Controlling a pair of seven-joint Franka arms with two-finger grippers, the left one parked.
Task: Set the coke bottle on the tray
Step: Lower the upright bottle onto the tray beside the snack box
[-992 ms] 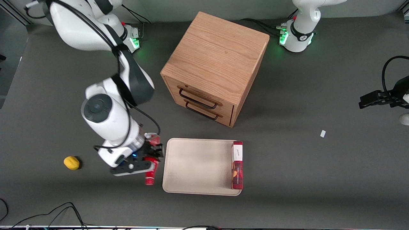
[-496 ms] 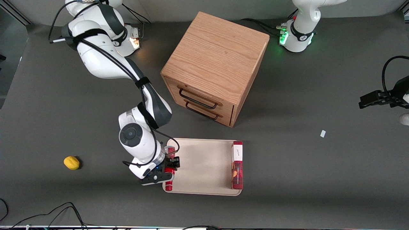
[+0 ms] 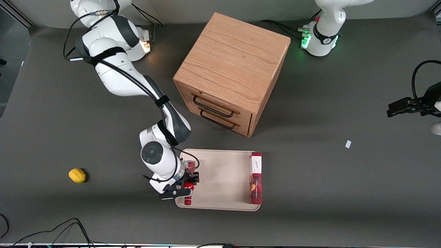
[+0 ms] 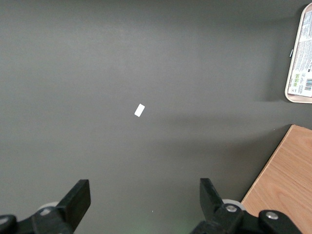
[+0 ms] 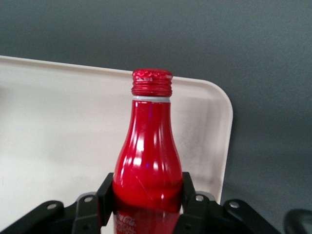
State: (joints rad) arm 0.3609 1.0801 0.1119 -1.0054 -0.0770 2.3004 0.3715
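Observation:
The red coke bottle [image 5: 148, 156] lies held between my gripper's [image 5: 146, 195] black fingers, which are shut on its body; its red cap [image 5: 152, 81] points toward the front camera. In the front view the gripper [image 3: 187, 184] and coke bottle [image 3: 187, 199] are over the beige tray [image 3: 220, 172], at the tray end nearest the working arm, close to its corner nearest the front camera. Whether the bottle rests on the tray or hangs just above it cannot be told.
A long red box with a white label [image 3: 255, 177] lies along the tray's end toward the parked arm. A wooden two-drawer cabinet [image 3: 231, 69] stands farther from the front camera than the tray. A yellow lemon-like object [image 3: 77, 175] sits toward the working arm's end. A small white scrap [image 3: 348, 144] lies toward the parked arm's end.
The gripper has lowered the coke bottle over the tray's near corner. The arm has stretched out toward the tray.

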